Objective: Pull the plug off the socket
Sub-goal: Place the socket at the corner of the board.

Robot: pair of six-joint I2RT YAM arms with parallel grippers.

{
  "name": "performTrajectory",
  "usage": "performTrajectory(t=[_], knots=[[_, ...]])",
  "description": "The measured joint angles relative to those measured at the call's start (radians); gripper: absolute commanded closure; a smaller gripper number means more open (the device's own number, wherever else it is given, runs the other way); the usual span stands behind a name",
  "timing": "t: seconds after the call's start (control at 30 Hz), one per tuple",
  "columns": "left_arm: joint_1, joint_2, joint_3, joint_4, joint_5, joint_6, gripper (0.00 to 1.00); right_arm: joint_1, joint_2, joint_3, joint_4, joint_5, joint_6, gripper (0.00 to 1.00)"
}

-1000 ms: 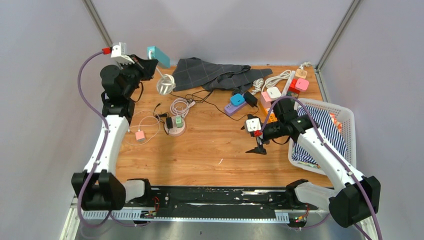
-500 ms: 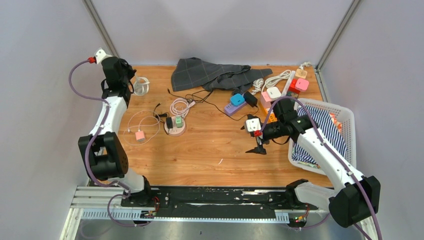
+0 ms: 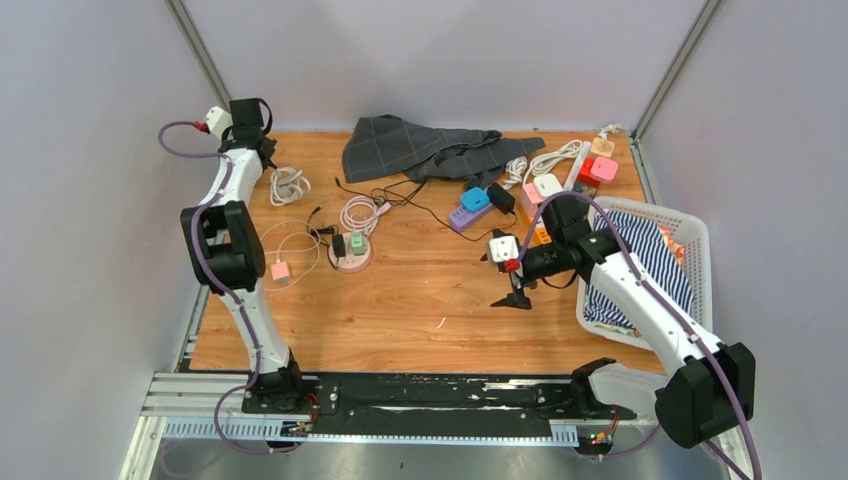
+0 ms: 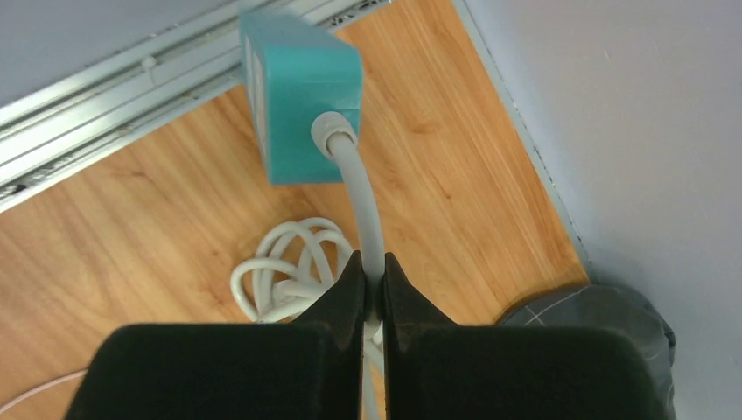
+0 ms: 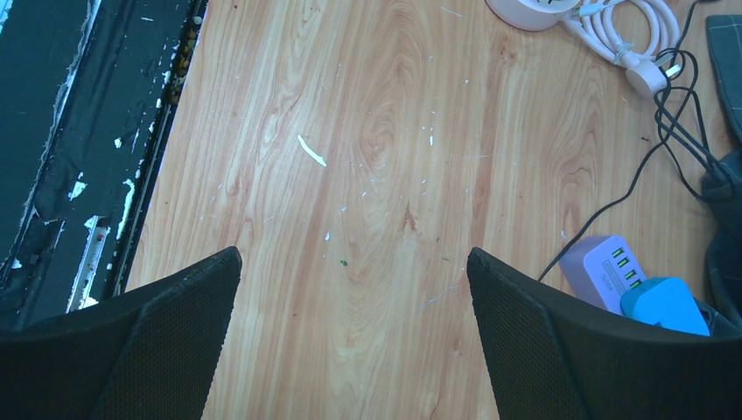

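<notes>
Down from its high lift a second ago, my left pincer (image 4: pixel 372 267), pinching the white cable (image 4: pixel 363 201) just under the teal power strip, now hovers well left of the grey cloth (image 3: pixel 420 148); my right pincer (image 5: pixel 352 258) hangs spread.

grey cloth (image 3: pixel 400 145): far edge | striped cloth (image 3: pixel 650 245): in white basket (image 3: pixel 702 262)

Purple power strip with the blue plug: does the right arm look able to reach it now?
Probably yes: the right gripper is open above the table, and the purple power strip lies close by with nothing standing between.
</notes>
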Motion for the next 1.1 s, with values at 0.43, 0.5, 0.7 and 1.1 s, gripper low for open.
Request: performTrajectory(t=[0.43,0.5,0.7,1.1], knots=[[-0.003,0.268,0.169,0.029,0.167,-0.055,0.75,0.000,0.044,-0.001,0.001,0.022,0.000,0.00],[-0.003,0.303,0.185,0.057,0.204,-0.053,0.78,0.000,0.048,-0.001,0.002,0.027,0.000,0.00],[-0.006,0.347,0.225,0.110,0.328,-0.010,1.00,0.000,0.063,-0.001,0.004,0.030,0.000,0.00],[-0.114,0.350,0.311,0.065,0.365,0.096,0.54,0.000,0.068,-0.001,0.007,0.044,0.000,0.00]])
